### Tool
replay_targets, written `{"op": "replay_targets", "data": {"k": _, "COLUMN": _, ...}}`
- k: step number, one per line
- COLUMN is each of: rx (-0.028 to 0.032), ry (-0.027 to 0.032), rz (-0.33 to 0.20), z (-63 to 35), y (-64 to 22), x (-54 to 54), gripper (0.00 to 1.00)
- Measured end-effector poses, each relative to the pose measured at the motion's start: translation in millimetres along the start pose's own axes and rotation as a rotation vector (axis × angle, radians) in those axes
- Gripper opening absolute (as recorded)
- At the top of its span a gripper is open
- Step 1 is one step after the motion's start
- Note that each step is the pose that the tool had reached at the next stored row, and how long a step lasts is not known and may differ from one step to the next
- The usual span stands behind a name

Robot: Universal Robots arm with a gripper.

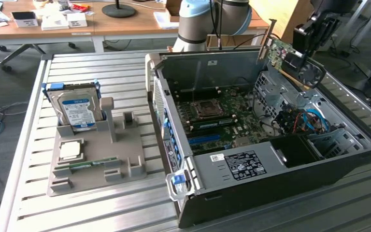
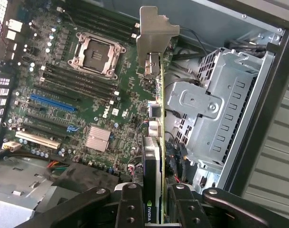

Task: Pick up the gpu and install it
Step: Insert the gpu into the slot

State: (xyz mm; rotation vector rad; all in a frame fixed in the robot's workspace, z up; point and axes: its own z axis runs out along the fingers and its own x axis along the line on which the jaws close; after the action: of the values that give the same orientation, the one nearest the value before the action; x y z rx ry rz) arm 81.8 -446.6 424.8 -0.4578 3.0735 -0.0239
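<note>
A slatted metal surface (image 1: 108, 203) carries an open desktop computer case (image 1: 282, 191) lying on its side, its inside facing up. On the surface well apart from the case, toward the exterior view's left, sits a grey fixture tray (image 1: 98, 169) with a hard drive (image 1: 76, 108) standing upright in it and a memory stick (image 1: 92, 163) standing on its long edge. Inside the case, the green motherboard (image 2: 111, 95) covers the floor, a perforated silver drive cage (image 2: 220, 104) stands beside it, and a power supply (image 1: 243, 164) fills the near end. The gpu (image 1: 277, 50) is in the air above the case's far corner, toward the exterior view's right, and is not yet seated in any slot. In the wrist view the gpu (image 2: 153, 156) appears edge-on over the motherboard, just beside the drive cage. The jaws are clenched on the gpu, pinching its two flat faces at the end away from its silver bracket (image 2: 153, 38). The empty CPU socket (image 2: 97, 52) and a blue expansion slot (image 2: 54, 102) lie below on the case floor, apart from the card. The card looks light and stiff, but probably fragile: bare components, a thin board and an exposed connector edge. A flat squeeze across the board and cooler face seems the safest hold, since the smooth bracket would likely slip and the card could pivot in a narrow grip.
</note>
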Motion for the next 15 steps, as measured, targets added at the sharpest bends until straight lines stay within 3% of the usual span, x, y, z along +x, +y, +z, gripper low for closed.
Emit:
{"op": "replay_targets", "data": {"k": 5, "rx": -0.0009, "ry": -0.0004, "rz": -0.017, "z": 0.0, "y": 0.0, "x": 0.0, "gripper": 0.27}}
{"op": "replay_targets", "data": {"k": 15, "rx": -0.0046, "ry": -0.0028, "rz": -0.136, "z": 0.1, "y": 0.0, "x": 0.0, "gripper": 0.27}}
